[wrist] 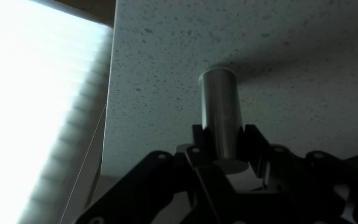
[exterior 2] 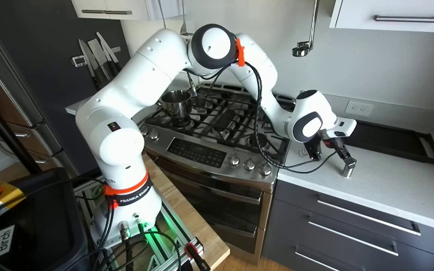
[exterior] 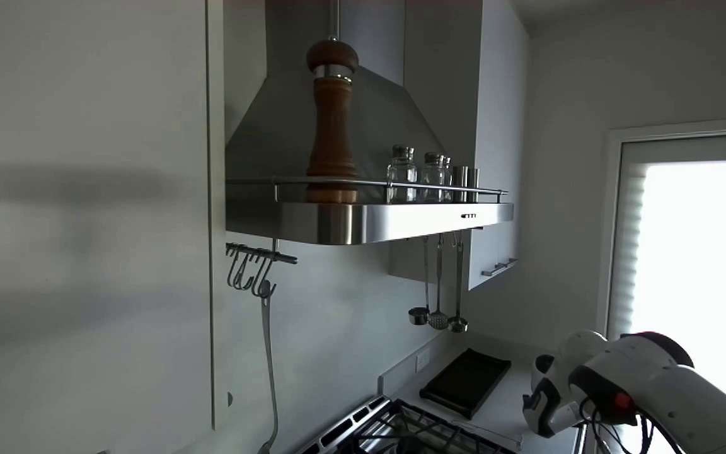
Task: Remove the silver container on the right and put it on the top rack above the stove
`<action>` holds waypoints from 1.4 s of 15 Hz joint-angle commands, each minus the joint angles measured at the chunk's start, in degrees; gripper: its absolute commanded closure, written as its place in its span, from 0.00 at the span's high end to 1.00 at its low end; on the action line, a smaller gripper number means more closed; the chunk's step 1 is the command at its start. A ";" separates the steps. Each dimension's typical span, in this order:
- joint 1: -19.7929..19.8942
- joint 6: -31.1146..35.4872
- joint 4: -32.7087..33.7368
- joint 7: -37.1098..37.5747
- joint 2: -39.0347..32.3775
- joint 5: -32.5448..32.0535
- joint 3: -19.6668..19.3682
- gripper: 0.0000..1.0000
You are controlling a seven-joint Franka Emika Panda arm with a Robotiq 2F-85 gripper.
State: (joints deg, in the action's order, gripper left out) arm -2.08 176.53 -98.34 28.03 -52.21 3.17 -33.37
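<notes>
The silver container [wrist: 220, 96], a slim metal cylinder, stands over the speckled countertop in the wrist view. Its far end meets its shadow; I cannot tell whether it touches the counter. My gripper [wrist: 222, 133] has its fingers pressed on both sides of its near end. In an exterior view the container [exterior 2: 347, 173] shows just under the gripper [exterior 2: 348, 162], upright near the counter's front. The top rack [exterior: 401, 221] with its rail runs across the range hood in an exterior view. The stove [exterior 2: 220, 120] lies left of the gripper there. The rack is outside the other exterior view.
The rack bears a wooden pepper mill [exterior: 333, 126], several glass jars [exterior: 403, 176] and two silver canisters [exterior: 460, 183]. Ladles [exterior: 457, 284] hang beneath the hood. A black tray [exterior 2: 390, 141] lies on the counter behind the gripper. A steel pot [exterior 2: 176, 103] stands on the stove.
</notes>
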 commanded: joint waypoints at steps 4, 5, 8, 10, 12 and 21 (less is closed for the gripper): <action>-2.51 1.51 -1.21 -1.59 -0.54 2.58 -2.87 0.11; -2.51 1.48 -0.99 -1.79 -0.60 2.49 -3.11 0.11; -1.01 2.13 -0.10 -2.91 -0.89 2.58 -1.40 0.13; 0.96 3.53 0.04 -4.02 -0.43 3.02 1.31 0.19; 2.05 5.30 -0.33 -4.89 -0.15 3.67 2.95 0.11; 6.03 9.19 -0.20 -9.39 -0.11 6.34 7.49 0.82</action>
State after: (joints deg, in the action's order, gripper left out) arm 2.17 183.86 -98.33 21.69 -52.44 7.77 -27.90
